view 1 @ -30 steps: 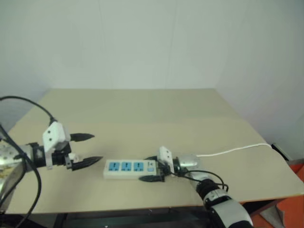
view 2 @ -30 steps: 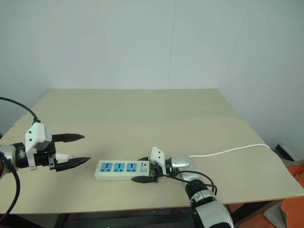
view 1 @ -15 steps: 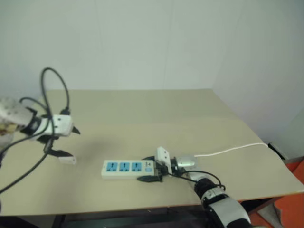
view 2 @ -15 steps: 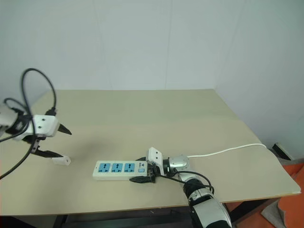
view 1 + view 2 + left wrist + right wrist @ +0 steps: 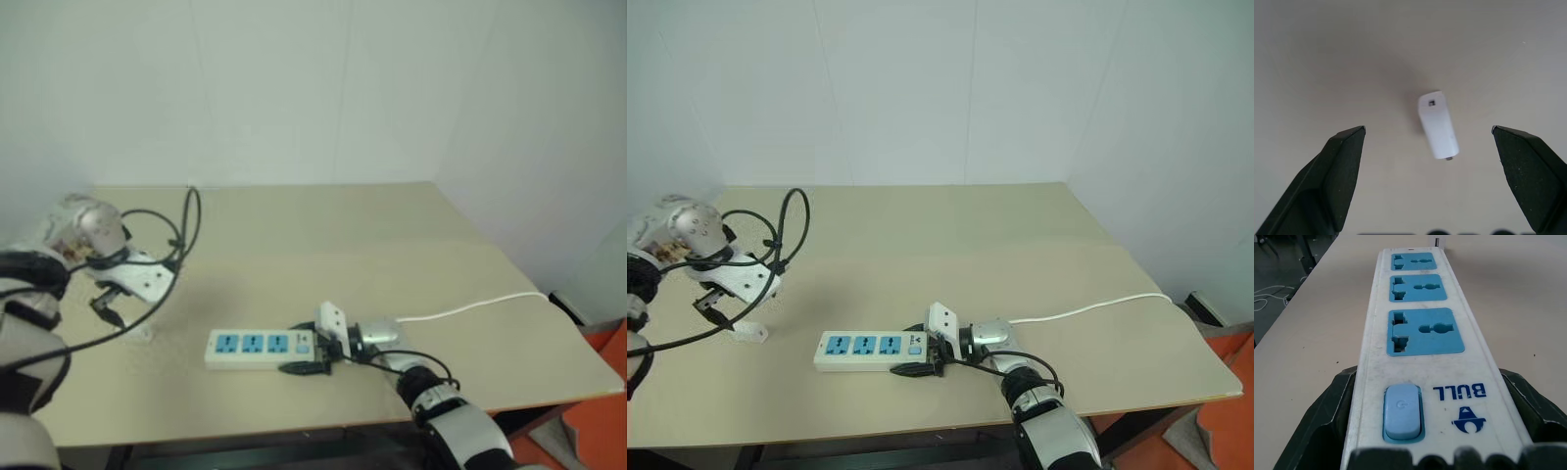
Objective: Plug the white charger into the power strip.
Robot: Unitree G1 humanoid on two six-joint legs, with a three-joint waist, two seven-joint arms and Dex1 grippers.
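The white charger [image 5: 1437, 125] lies on its side on the tan table, to the left of the power strip [image 5: 862, 348]. My left gripper [image 5: 1426, 129] points down over it, open, with one black finger on either side and well clear of it. In the head views that gripper [image 5: 717, 313] hangs just above the charger [image 5: 751, 333]. My right gripper [image 5: 924, 354] is shut on the switch end of the power strip [image 5: 1420, 328], one finger [image 5: 1327, 421] pressed against each long side. Its three blue sockets face up, unoccupied.
The strip's thin white cable [image 5: 1087, 311] runs right toward the table's right edge. A black cable [image 5: 789, 230] loops off my left arm above the table. The near table edge [image 5: 872, 429] lies just in front of the strip.
My left gripper has swung from level to pointing down and has come over the charger. The charger, the strip and my right gripper have stayed put. The camera shifted slightly.
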